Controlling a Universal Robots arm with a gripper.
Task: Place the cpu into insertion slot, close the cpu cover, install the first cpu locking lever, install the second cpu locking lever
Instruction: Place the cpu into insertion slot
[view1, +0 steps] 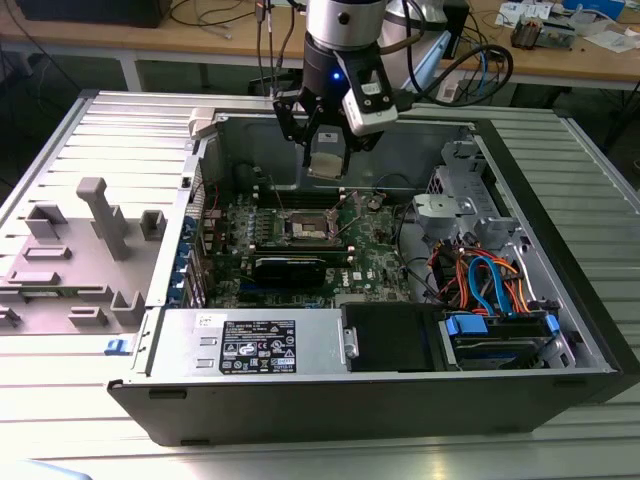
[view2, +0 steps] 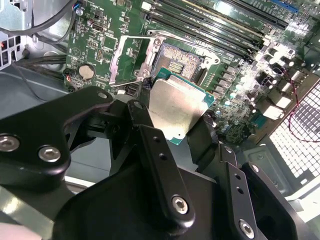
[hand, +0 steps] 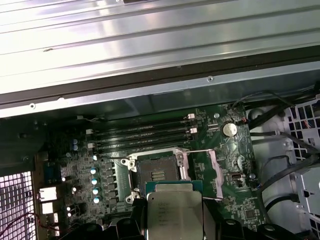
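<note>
Black two-finger gripper (view2: 172, 120) clamped on the small flat silver-topped square cpu (view2: 177, 105), clear above the silver-rimmed square insertion slot (view2: 179, 62) at the middle of the green circuit board (view2: 100, 45); any tilt or offset could snag a corner on the rim.

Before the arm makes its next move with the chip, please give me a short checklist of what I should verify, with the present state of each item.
1. Chip gripped by the hand: ok, held at two opposite edges.
2. Socket free of anything: ok, its centre lies bare in the second wrist view.
3. Cover swung open: ok, it lies to one side, off the socket.
4. Chip lined up over the socket: cannot tell; it hangs above the board.
5. Chip's corner mark matching the socket: cannot tell.
</note>
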